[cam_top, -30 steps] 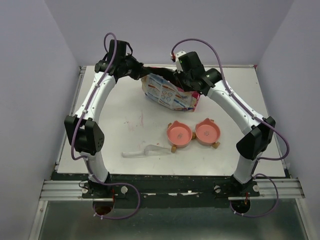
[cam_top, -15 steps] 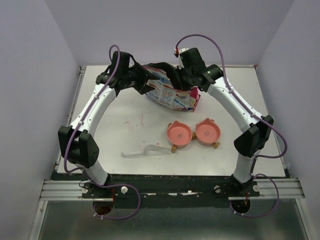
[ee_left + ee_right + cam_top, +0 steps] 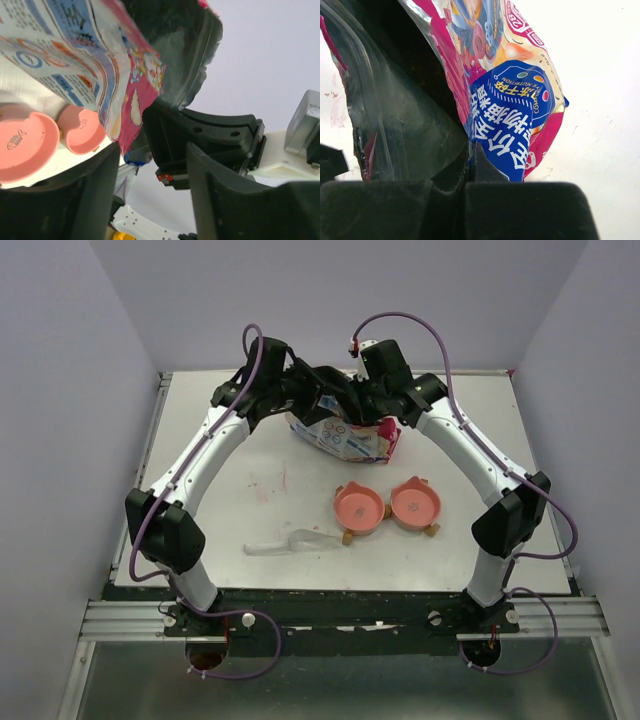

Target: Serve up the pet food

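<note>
White table (image 3: 220,490); right claw (image 3: 470,152) pinching bag (image 3: 515,115) rim; left claw (image 3: 152,155) wide beside it; kibble unseen.

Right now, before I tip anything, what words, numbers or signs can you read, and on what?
"E NUTRITION", with "COM" cut off beside it: small print on the blue label of the bag, upside down.
Large white Chinese characters, same label: sharp, but I cannot transcribe them reliably.
Fish-skeleton sign, no words: inside the pink bowl.
Remaining bag print: too small or blurred.
</note>
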Available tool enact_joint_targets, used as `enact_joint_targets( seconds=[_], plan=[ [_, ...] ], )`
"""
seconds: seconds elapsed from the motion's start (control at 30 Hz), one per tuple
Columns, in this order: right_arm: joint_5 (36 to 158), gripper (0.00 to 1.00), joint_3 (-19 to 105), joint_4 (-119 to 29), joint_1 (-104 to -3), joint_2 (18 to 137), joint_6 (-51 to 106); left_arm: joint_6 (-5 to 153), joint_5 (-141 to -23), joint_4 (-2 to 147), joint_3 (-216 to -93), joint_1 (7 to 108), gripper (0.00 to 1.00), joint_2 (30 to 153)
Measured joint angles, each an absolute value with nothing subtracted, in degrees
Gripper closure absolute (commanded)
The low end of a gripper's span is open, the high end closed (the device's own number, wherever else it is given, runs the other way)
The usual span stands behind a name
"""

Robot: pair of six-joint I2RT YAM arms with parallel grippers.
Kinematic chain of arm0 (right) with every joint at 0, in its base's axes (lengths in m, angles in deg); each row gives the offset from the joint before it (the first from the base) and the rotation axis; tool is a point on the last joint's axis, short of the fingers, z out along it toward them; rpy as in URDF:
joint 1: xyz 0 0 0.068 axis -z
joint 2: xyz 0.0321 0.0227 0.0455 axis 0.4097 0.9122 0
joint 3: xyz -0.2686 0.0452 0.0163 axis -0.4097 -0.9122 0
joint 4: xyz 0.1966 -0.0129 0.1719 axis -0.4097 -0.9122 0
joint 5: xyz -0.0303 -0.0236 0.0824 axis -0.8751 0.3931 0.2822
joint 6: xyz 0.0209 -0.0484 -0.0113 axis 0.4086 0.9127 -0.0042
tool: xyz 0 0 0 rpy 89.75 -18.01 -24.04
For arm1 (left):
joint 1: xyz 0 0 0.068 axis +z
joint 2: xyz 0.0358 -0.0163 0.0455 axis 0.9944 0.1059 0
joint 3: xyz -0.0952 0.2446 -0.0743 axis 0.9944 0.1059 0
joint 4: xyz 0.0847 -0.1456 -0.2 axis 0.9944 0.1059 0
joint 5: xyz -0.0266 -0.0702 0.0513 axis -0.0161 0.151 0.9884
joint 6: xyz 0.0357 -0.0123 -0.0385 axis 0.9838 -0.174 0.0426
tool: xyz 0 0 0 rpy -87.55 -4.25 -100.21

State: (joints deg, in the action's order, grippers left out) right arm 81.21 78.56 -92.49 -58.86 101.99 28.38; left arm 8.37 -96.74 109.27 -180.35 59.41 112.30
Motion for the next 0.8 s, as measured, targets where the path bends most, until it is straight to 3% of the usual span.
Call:
enact_joint_targets(
  seconds=[0.1, 0.3, 0.33, 0.47, 0.6, 0.8],
  plan=[
    [81.54, 1.0, 78.56, -92.49, -58.86, 101.92, 28.38, 8.15, -96.0, 109.29, -181.88, 58.95, 0.54, 114.01],
    [81.56, 1.0, 78.65, -92.51, -58.86, 101.92, 28.38, 9.44, -95.19, 111.83, -184.59, 58.34, 0.55, 118.9],
    [81.56, 0.99, 78.73, -92.55, -58.86, 101.94, 28.38, 10.03, -95.12, 112.31, -185.2, 58.34, 0.6, 119.73],
    [81.59, 0.81, 80.29, -93.27, -58.86, 102.58, 28.31, 12.0, -94.73, 113.45, -185.27, 58.31, 0.85, 119.97],
    [81.83, 0.68, 82.23, -93.65, -58.91, 103.5, 28.21, 13.97, -94.12, 113.95, -185.18, 58.27, 0.98, 119.93],
    [83.23, 0.59, 87.22, -92.88, -59.0, 107.5, 29.28, 15.45, -93.22, 114.15, -182.99, 58.27, 1.0, 118.42]
  ],
)
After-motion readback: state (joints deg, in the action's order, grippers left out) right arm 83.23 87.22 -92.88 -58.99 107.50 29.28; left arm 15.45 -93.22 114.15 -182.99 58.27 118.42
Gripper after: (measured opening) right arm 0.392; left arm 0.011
